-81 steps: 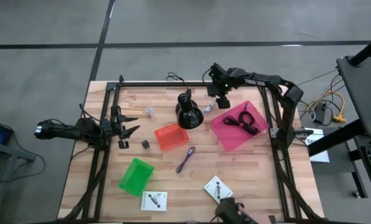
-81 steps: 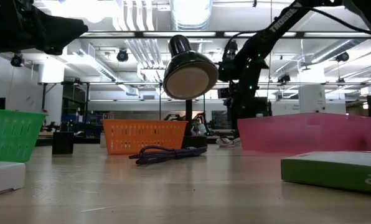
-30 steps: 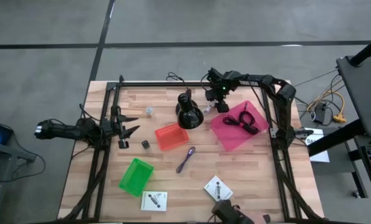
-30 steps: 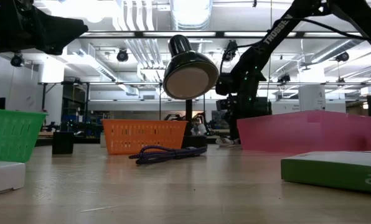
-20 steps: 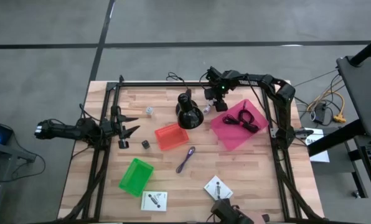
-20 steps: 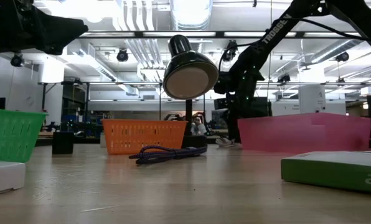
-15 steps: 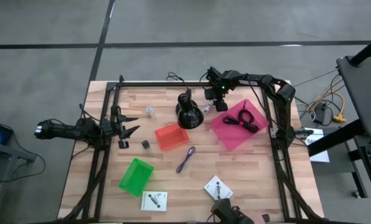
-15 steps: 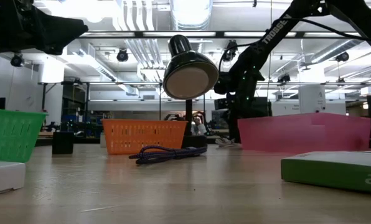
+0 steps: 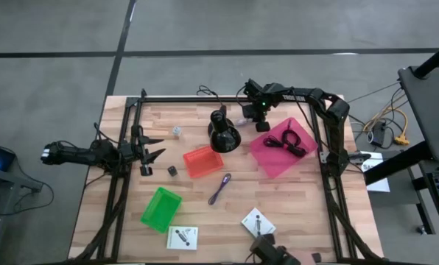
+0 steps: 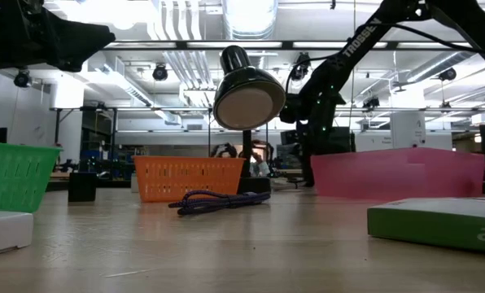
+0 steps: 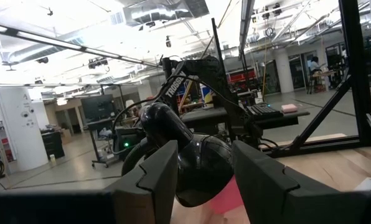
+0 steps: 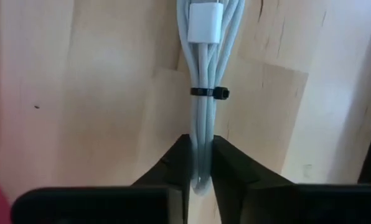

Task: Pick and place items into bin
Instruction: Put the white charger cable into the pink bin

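High view shows a wooden surface (image 9: 278,199) with two dark arms. The right claw (image 9: 258,118) is at the far side, between the black desk lamp (image 9: 223,131) and the pink bin (image 9: 282,147). Its wrist view shows its fingers (image 12: 176,163) closed narrowly on a bundle of pale grey-white cable (image 12: 203,93), bound by a black tie and lying on the wood.

The left claw (image 9: 152,149) waits at the left edge of the surface, fingers (image 11: 149,180) partly open and holding nothing.

Progress looks early. Black coiled cables (image 9: 287,141) already lie in the pink bin. The orange bin (image 9: 202,161) and green bin (image 9: 161,207) look empty, though their insides are hard to read.

Still loose on the wood: a thin purple cord (image 9: 221,188) near the middle, a tiny dark cube (image 9: 172,170) beside the orange bin, a small silvery bit (image 9: 177,132) farther back, and two white cards with black print (image 9: 182,237) (image 9: 257,221) near the front edge.

The lamp stands just beside the right claw, so lifting the bundle toward the pink bin likely needs care to avoid it.
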### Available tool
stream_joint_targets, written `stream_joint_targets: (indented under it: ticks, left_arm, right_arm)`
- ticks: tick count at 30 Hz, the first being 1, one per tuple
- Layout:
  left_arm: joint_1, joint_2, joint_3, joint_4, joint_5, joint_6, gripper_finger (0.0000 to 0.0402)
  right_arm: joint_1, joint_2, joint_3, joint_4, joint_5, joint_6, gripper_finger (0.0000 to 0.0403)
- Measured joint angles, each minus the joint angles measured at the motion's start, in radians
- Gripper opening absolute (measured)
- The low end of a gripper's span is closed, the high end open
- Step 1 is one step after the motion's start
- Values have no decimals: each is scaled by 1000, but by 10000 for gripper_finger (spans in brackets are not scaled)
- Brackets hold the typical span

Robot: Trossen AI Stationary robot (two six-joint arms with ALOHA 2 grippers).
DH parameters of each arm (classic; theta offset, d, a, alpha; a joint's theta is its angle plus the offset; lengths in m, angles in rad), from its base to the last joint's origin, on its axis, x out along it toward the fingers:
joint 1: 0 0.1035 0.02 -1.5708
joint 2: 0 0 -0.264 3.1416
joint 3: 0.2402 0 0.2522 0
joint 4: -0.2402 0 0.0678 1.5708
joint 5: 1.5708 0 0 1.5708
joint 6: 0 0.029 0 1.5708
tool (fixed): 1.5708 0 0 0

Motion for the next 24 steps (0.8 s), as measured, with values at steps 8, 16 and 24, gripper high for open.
stream_joint_targets:
  ticks: [8, 16, 24]
  left_arm:
    - [0, 0, 0, 0, 0, 0, 137]
    - [0, 0, 0, 0, 0, 0, 137]
    - [0, 0, 0, 0, 0, 0, 137]
  right_arm:
    - [0, -6, 2, -34, 65, 2, 22]
    - [-1, -43, 45, -56, 119, 36, 22]
    - [4, -148, 86, -194, 117, 156, 22]
